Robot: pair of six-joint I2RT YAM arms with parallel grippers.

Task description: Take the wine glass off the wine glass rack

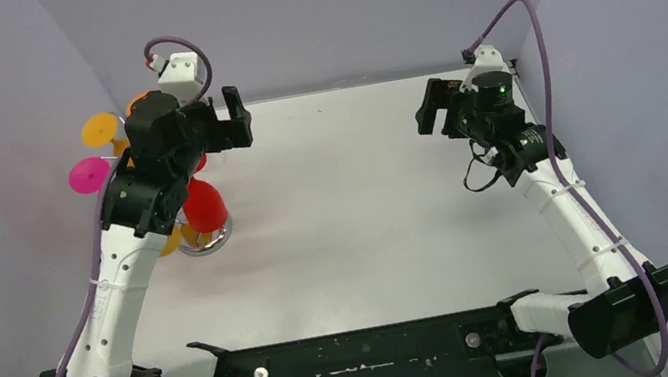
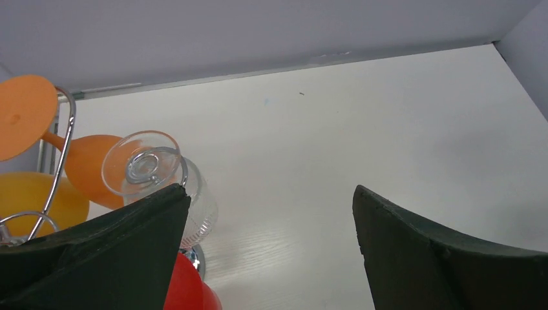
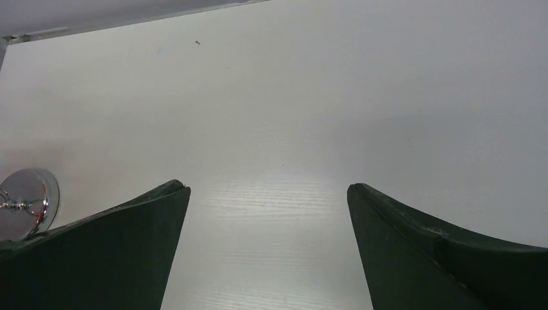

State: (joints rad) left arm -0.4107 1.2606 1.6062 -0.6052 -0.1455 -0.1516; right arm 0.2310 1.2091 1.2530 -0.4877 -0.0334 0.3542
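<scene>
The wine glass rack [image 1: 207, 241], a silver wire stand on a round shiny base, stands at the far left and is mostly hidden under my left arm. Coloured glasses hang on it: orange [image 1: 101, 129], pink [image 1: 89, 175], red [image 1: 204, 207] and yellow [image 1: 172, 243]. In the left wrist view a clear wine glass [image 2: 148, 165] hangs upside down from a wire arm [image 2: 61, 148], just past my left fingertip [image 2: 155, 213]. My left gripper [image 2: 271, 194] is open and empty, to the right of the glasses; it also shows in the top view [image 1: 224, 125]. My right gripper [image 1: 427, 113] is open and empty, far right.
Orange [image 2: 90, 165], yellow [image 2: 39, 200] and red [image 2: 184, 290] glasses crowd round the clear one. The rack's base shows at the left edge of the right wrist view [image 3: 26, 200]. Grey walls close the table on three sides. White tabletop [image 1: 364, 214] lies between the arms.
</scene>
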